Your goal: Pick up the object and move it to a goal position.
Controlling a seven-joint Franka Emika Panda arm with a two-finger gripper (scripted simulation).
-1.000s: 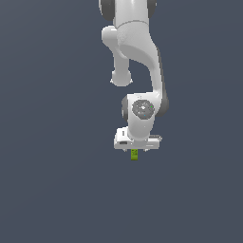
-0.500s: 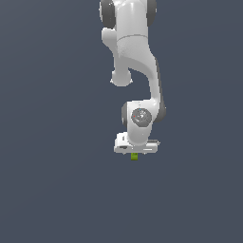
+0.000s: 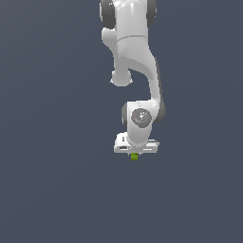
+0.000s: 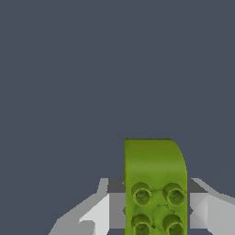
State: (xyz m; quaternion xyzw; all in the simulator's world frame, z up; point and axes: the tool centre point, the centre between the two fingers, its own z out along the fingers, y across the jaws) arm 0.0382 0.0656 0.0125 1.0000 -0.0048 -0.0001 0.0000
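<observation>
Gripper [image 3: 135,153] clamped on the green block [image 3: 135,156]. Wrist view: fingers [image 4: 103,212] pressed vs both sides of block [image 4: 154,186], round studs on its face. Ext view: block pokes out just under the white arm [image 3: 137,71]. Surroundings: only flat dark grey-blue surface [image 3: 52,180], same all round.

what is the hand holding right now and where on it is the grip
The hand holds the lime-green block, fingers pressing its two opposite sides, studded face showing between them.
</observation>
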